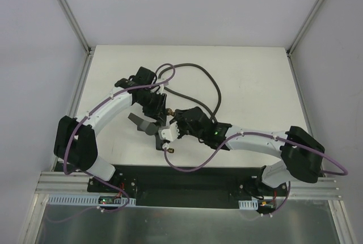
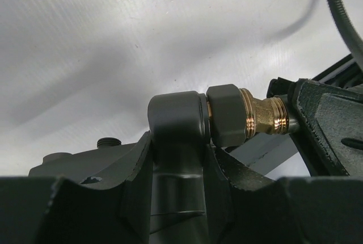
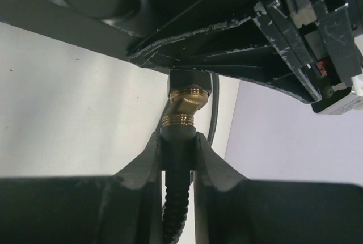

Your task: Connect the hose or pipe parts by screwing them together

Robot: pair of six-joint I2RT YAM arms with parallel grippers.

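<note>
Left wrist view: the left tool (image 2: 178, 159) is clamped around the black body of the T-shaped fitting (image 2: 176, 113), its brass threaded tip (image 2: 264, 120) pointing sideways. In the right wrist view the right tool (image 3: 178, 142) is pinched shut on the ribbed hose (image 3: 174, 204), right up against that brass tip. Both parts are held above the middle of the counter (image 1: 255, 74), the hose looping toward the far edge.

I've got open table (image 1: 261, 85) far right and far left. Centre's jammed: left arm (image 1: 108, 108) and right arm (image 1: 255, 140) meet nose to nose. Behind them the hose (image 1: 218, 91) loops; purple cable (image 1: 193, 169) sags in front.
</note>
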